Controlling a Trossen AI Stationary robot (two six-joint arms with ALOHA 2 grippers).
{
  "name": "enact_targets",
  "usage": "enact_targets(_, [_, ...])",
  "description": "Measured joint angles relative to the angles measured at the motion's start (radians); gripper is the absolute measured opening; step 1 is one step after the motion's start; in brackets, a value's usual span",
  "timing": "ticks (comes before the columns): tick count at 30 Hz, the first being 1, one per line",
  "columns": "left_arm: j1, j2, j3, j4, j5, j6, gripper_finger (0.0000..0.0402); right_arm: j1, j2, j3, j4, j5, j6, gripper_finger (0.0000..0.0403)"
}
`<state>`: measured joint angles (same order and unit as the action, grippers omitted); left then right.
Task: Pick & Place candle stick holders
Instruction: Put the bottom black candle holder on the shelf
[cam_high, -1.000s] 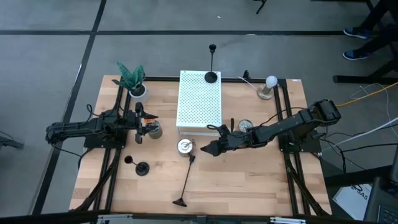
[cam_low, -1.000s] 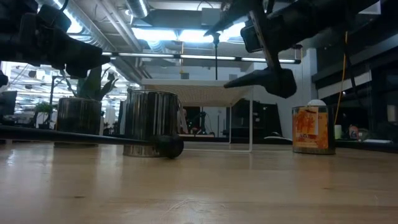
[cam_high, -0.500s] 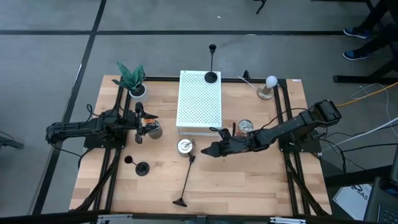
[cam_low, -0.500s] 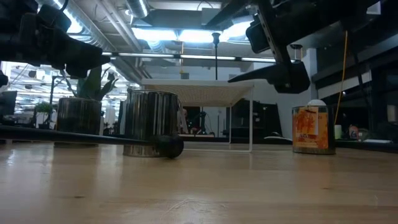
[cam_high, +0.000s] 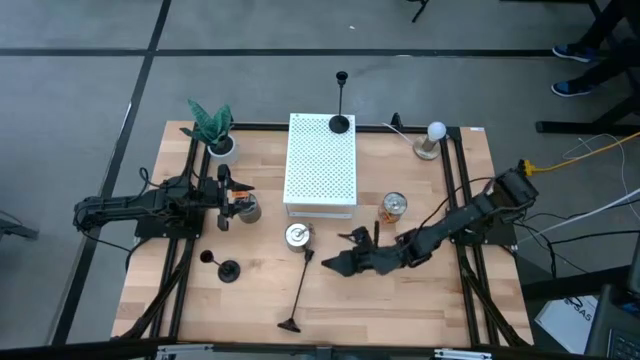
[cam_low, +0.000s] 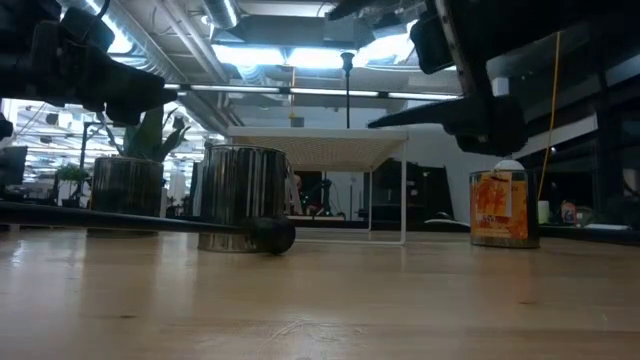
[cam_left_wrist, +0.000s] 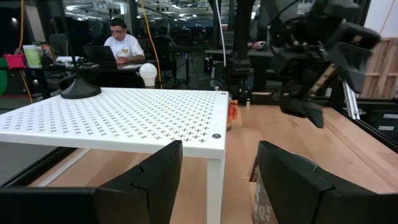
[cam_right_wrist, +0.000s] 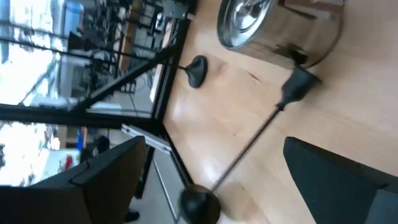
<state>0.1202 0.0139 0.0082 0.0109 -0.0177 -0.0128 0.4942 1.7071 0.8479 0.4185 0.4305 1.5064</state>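
One black candlestick (cam_high: 299, 290) lies on the table, its cup (cam_right_wrist: 297, 84) beside a silver tin (cam_high: 297, 236) and its base (cam_right_wrist: 198, 205) toward the near edge. A second one (cam_high: 228, 270) stands at the front left. A third (cam_high: 340, 123) stands on the white perforated shelf (cam_high: 321, 165). My right gripper (cam_high: 335, 252) is open and empty, hovering just right of the lying candlestick's cup; its fingers (cam_right_wrist: 106, 180) show wide apart in the right wrist view. My left gripper (cam_high: 226, 205) is open and empty at the table's left, facing the shelf (cam_left_wrist: 124, 118).
A silver tin (cam_high: 247, 208) stands beside my left gripper. A tin with an orange label (cam_high: 395, 205) stands right of the shelf. A potted plant (cam_high: 213, 128) is at the far left, a white bulb on a wooden base (cam_high: 433, 137) at the far right. A person sits beyond the table (cam_left_wrist: 124, 43).
My right gripper has moved toward the table's near edge, from beside the shelf's front to beside the lying candlestick's cup, staying open. Nothing on the table has moved.
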Motion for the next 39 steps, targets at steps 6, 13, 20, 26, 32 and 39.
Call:
enact_targets(6, [0.0, 0.0, 0.0, 0.0, 0.0, 0.0, 0.0208, 0.005, 0.144, 0.177, 0.003, 0.053, 0.062, 0.0385])
enact_targets(13, [0.0, 0.0, 0.0, 0.0, 0.0, 0.0, 0.0208, -0.022, 0.281, 0.354, -0.006, 0.035, 0.062, 0.0385])
enact_targets(20, [0.0, 0.0, 0.0, 0.0, 0.0, 0.0, 0.0207, -0.033, 0.309, 0.391, -0.013, -0.01, 0.026, 0.0385])
enact_targets(26, [0.0, 0.0, 0.0, 0.0, 0.0, 0.0, 0.0208, -0.033, 0.309, 0.391, -0.022, -0.013, 0.004, 0.0385])
enact_targets(32, [0.0, 0.0, 0.0, 0.0, 0.0, 0.0, 0.0208, -0.033, 0.309, 0.39, -0.029, -0.05, 0.004, 0.0385])
enact_targets(39, [0.0, 0.0, 0.0, 0.0, 0.0, 0.0, 0.0207, -0.033, 0.309, 0.39, -0.035, -0.117, 0.009, 0.0385])
